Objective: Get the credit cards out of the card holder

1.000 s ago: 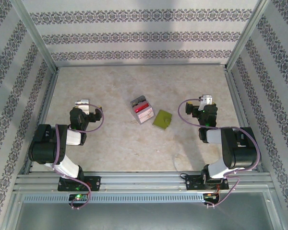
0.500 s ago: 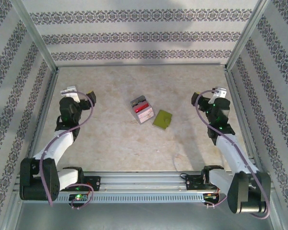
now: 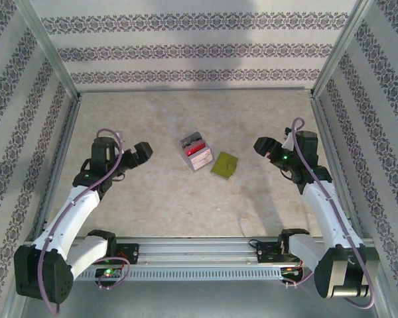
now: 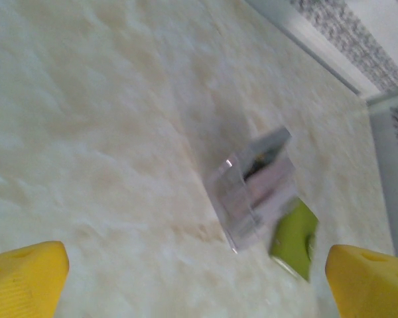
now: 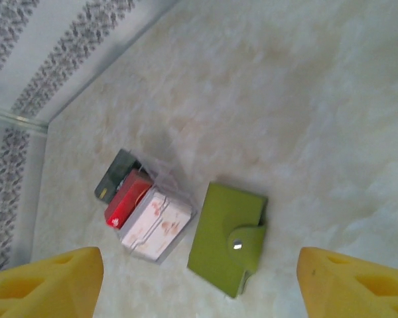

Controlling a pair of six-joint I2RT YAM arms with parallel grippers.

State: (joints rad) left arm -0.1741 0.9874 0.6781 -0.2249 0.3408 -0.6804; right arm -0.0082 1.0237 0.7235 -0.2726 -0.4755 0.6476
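Note:
The card holder (image 3: 224, 165) is a small olive-green wallet lying flat and closed near the table's middle, its snap flap fastened. In the right wrist view the card holder (image 5: 225, 238) lies between and beyond my wide-apart yellow fingers (image 5: 355, 285). My right gripper (image 3: 261, 146) is open, to the right of the wallet and apart from it. My left gripper (image 3: 141, 154) is open too, left of the stack. In the blurred left wrist view the card holder (image 4: 294, 238) peeks out behind the stack. Both grippers (image 4: 198, 285) (image 5: 199, 288) hold nothing.
A grey, red and white blocky stack (image 3: 196, 152) in a clear case sits just left of the wallet, touching or nearly so; the same stack (image 5: 146, 212) (image 4: 252, 192) is seen by both wrists. Patterned walls and metal rails (image 3: 199, 246) enclose the table.
Both arms have swung inward from the side walls. Each gripper now points toward the middle, closer to the stack and wallet. Neither object has moved.

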